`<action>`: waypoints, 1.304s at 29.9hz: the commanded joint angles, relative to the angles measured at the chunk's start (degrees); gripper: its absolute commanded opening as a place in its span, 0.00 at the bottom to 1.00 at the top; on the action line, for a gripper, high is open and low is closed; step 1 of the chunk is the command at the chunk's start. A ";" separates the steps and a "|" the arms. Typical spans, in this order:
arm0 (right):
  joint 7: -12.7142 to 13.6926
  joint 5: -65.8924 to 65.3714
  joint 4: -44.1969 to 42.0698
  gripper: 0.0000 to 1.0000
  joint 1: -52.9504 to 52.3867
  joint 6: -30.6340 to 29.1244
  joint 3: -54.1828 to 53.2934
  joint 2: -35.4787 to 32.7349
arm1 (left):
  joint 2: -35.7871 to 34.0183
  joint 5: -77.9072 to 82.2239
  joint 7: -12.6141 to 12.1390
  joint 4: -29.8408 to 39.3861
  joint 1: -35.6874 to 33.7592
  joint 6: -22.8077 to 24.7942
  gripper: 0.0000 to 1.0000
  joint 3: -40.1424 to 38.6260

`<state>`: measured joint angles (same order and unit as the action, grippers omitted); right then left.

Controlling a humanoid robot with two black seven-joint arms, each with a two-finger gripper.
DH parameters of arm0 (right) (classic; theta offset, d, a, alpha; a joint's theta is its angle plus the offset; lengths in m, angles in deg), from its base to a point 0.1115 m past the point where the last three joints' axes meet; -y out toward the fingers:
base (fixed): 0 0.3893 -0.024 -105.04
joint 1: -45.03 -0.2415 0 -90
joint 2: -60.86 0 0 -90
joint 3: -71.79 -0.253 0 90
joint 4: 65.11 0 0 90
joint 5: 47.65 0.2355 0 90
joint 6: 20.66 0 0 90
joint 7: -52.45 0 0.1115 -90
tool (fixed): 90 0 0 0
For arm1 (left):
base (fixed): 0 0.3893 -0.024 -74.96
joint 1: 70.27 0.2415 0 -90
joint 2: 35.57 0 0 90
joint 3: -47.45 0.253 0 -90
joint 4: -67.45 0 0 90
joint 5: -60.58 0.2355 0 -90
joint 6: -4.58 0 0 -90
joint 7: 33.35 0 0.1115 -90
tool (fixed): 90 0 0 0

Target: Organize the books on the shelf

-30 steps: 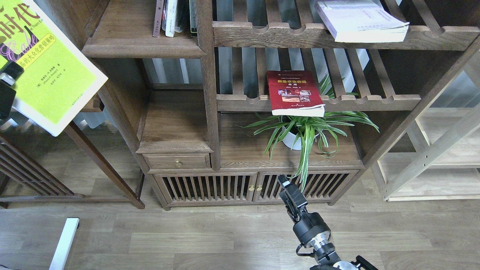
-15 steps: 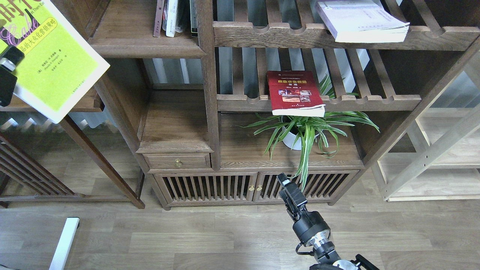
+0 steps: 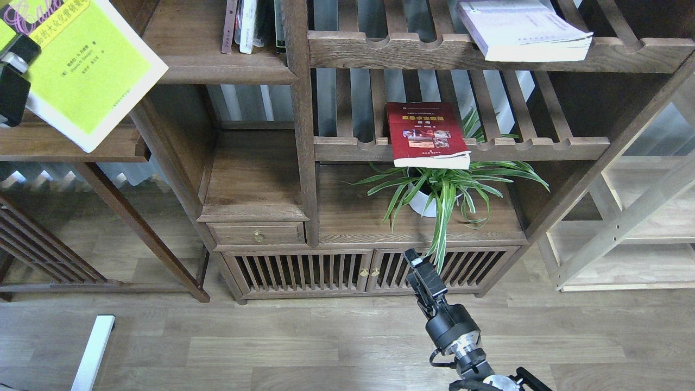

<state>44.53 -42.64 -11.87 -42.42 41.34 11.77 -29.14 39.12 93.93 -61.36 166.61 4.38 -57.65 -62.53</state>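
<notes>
Left gripper (image 3: 19, 60): at the upper-left edge of the head view, jaws clamped on the left margin of the yellow-green book (image 3: 95, 68). The book hangs tilted, its long axis running from upper left to lower right, its lower corner over the low side table (image 3: 65, 144).

Shelf (image 3: 217, 54): solid dark board with a moulded front edge, lying up and to the right of the held book, just beside its right corner. Thin upright books (image 3: 247, 24) stand at the board's right end; the left part is bare wood. The left arm is much the nearer one, so the placing seems to be its work.

Right gripper (image 3: 418, 269): low centre, in front of the cabinet doors (image 3: 326, 271), holding nothing; whether its jaws are parted cannot be told.

Dark red book (image 3: 426, 133): flat on a slatted shelf (image 3: 543, 146), overhanging a potted plant (image 3: 445, 187), above the right gripper.

Lavender-white book (image 3: 524, 30): flat on the upper slatted shelf (image 3: 402, 49), top right.
</notes>
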 commanded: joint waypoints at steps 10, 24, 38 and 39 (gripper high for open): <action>0.00 0.26 0.02 0.99 0.09 0.00 0.00 0.00 | -0.25 0.31 0.00 -1.95 -3.28 -7.64 0.00 3.20; 0.01 0.26 0.02 0.99 0.09 0.00 -0.35 0.00 | -6.13 0.57 0.00 -5.90 -11.62 -15.73 0.00 10.93; 0.01 0.26 0.20 0.99 1.06 0.00 -1.15 0.00 | -9.21 0.84 0.00 -13.72 -23.04 -19.33 0.00 19.72; 0.01 0.26 0.28 0.99 1.06 0.00 -1.15 0.00 | -9.30 0.84 0.00 -14.77 -24.44 -19.77 0.00 20.51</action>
<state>44.54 -42.37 -11.67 -41.49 41.34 10.62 -29.14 30.15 94.76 -61.35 154.00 -16.79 -76.43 -44.02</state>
